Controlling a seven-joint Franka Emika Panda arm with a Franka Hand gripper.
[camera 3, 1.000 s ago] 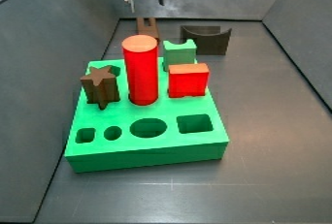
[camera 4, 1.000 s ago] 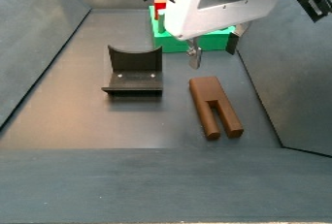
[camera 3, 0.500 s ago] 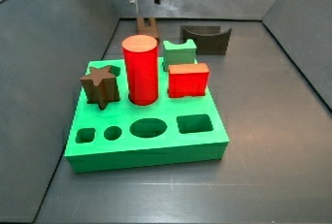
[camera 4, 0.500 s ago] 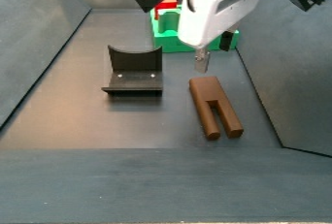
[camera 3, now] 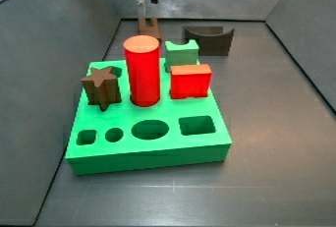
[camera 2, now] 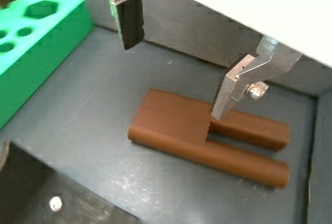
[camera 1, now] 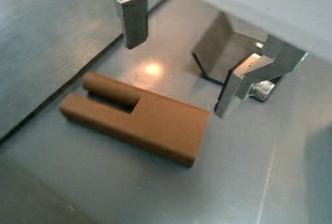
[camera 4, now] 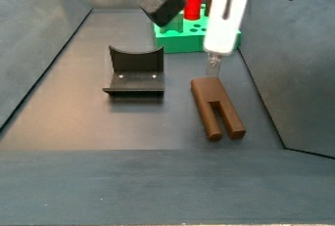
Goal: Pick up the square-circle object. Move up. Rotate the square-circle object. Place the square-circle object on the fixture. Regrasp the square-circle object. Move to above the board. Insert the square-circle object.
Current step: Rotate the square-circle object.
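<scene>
- Hovering above the floor, the gripper (camera 1: 182,58) has its 2 fingers (camera 2: 127,19) spread wide, with nothing between the pads.
- The square-circle object (camera 2: 205,139) lies flat on the floor directly below the gripper; both wrist views show it between the 2 fingers but lower, not touched.
- In a side view the square-circle object (camera 4: 217,109) lies just below the fingertips, with the fixture (camera 4: 133,71) off to one side of the gripper and the board (camera 4: 197,36) beyond it.
- Step in hand, as judged: pick up the square-circle object.
- Recommended: descend straight, keeping the fingers clear of the peg's top face until the pads are level with its side faces.
- Centre the peg between the pads before closing; an off-centre grip could twist it.
- Grip the solid end, not the slotted end, as the 2 prongs offer less flat face.
</scene>
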